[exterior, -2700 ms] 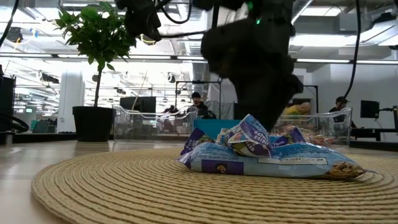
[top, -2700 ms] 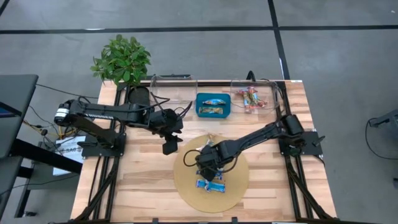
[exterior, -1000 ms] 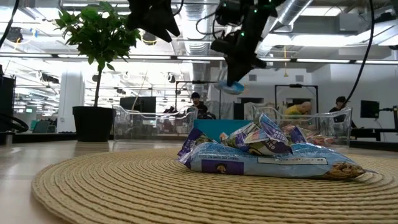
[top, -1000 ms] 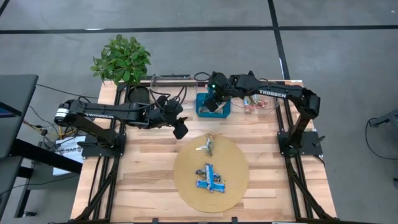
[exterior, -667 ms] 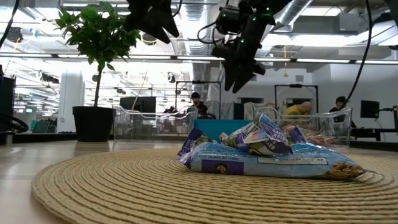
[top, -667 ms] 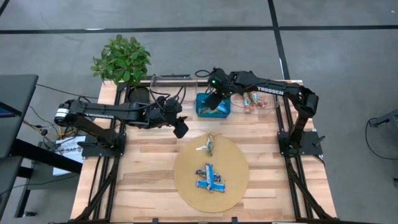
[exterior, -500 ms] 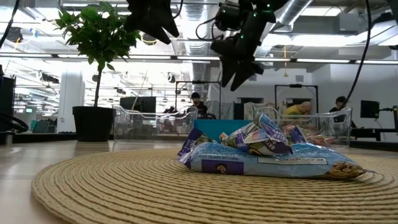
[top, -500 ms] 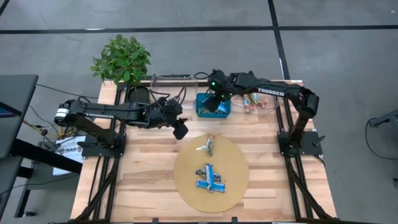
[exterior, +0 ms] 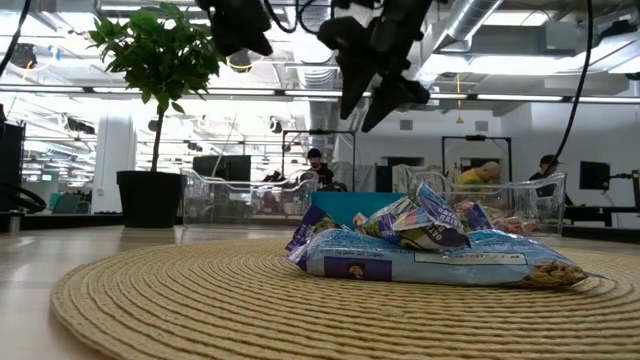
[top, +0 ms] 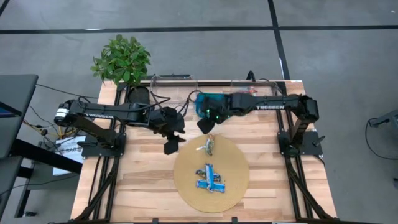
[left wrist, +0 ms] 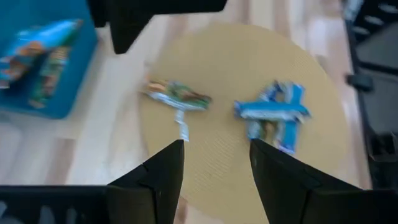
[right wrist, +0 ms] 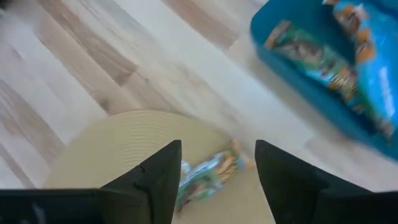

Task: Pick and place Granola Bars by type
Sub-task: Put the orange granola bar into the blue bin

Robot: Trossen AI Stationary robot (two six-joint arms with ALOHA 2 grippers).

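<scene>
While both arms hang above the table with nothing in them, the sorting looks to be between one drop and the next pick.

Step in hand: by my reading, the approach to the next bar; no bar is held at this moment.

Right gripper (top: 204, 124): empty, fingers part open, poised between the teal tray (top: 200, 98) and the far edge of the round woven mat (top: 233, 186). Its wrist view looks past the parted fingers (right wrist: 158, 180) straight at the lone green-wrapped bar (right wrist: 208, 169).

Left gripper (top: 171, 144): empty too, fingers held well apart, hovering over bare wood just beside the mat's left edge. It seems to be waiting.

Granola Bars on the mat: the lone green-wrapped bar sits near the far edge, and a small heap of blue bars (top: 210, 178) lies at the middle, overlapping one another. The two are apart.

Granola Bars already sorted: blue-and-orange wrappers lie inside the teal tray (right wrist: 329, 68). The clear bins (exterior: 250, 200) behind it are only partly covered by the right arm from above: the left one looks empty, and colourful bars show in the right one.

Next move, as I judge it: the right gripper needs to come down over the lone bar, fingers astride its narrow width, and close on the crinkly wrapper without sliding it across the mat.

What to mind: the wrapper is thin and slippery, so a shallow pinch could catch only the flap. The heap will need one bar teased off the others.
</scene>
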